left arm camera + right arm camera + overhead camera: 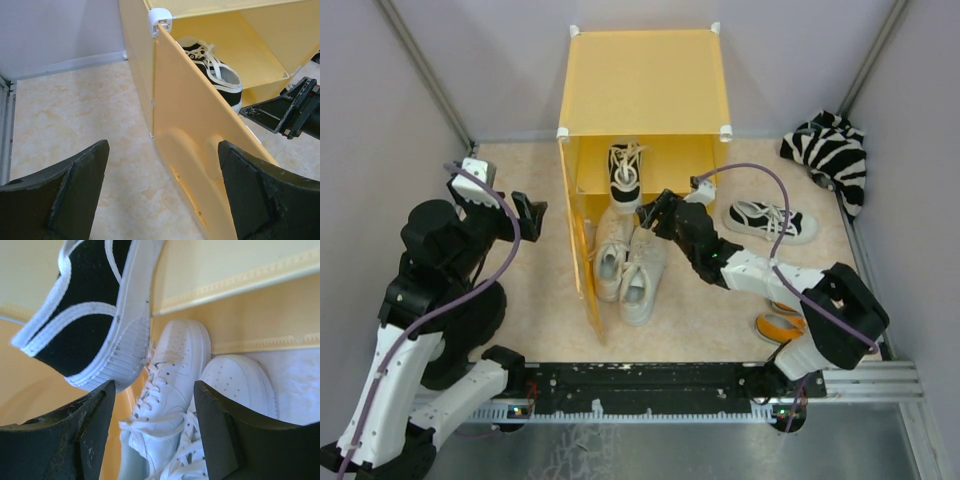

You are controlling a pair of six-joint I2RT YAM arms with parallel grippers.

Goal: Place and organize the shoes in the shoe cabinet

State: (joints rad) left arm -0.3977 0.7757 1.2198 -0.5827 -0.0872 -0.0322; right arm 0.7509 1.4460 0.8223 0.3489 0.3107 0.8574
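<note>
At cabinet [645, 85] mouth, R gripper [655, 212] hangs w/ fingers apart, empty, just beside heel of black sneaker [625, 172] on inner shelf. Off-white pair [625, 262] on floor, toes in lower compartment. 2nd black sneaker [770, 220] sits right of cabinet. L gripper [533, 215] also apart, beside open door [582, 260].

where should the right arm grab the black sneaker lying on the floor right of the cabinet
Probably its heel collar, from above. The black sneaker sits upright on its sole, opening up, heel end seemingly toward the cabinet and the right gripper, so one finger can drop inside the opening, one outside. The laced middle looks wider.
</note>
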